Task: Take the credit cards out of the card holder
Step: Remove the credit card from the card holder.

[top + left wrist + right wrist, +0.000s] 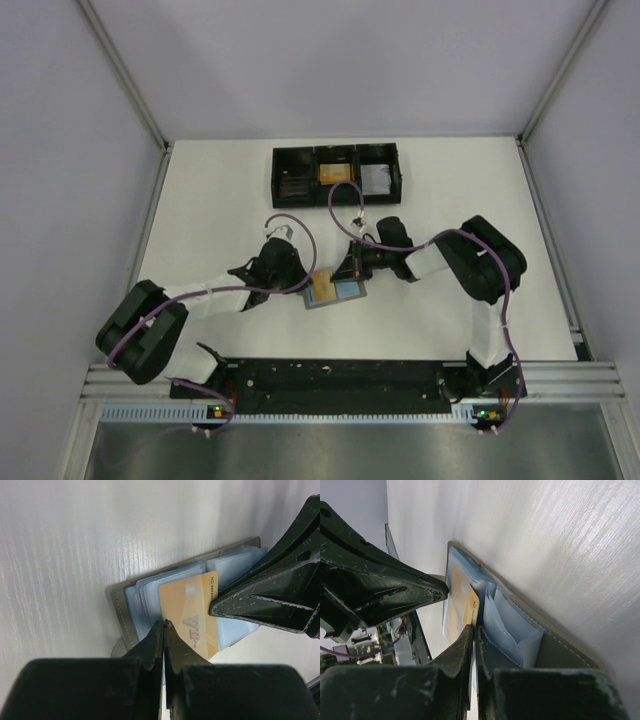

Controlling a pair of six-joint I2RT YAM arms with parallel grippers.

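Note:
The grey card holder lies open on the table, its light blue sleeves showing in the left wrist view and the right wrist view. A gold credit card marked VIP sticks partway out of a sleeve; it also shows in the top view and the right wrist view. My right gripper is shut on the card's long edge. My left gripper is shut at the holder's left end beside the card's corner, with something thin and pale between its jaws, apparently a sleeve.
A black three-compartment tray stands at the back, with an orange card in its middle compartment and a silvery card in its right one. Both arms meet over the holder. Cage posts stand at the far corners.

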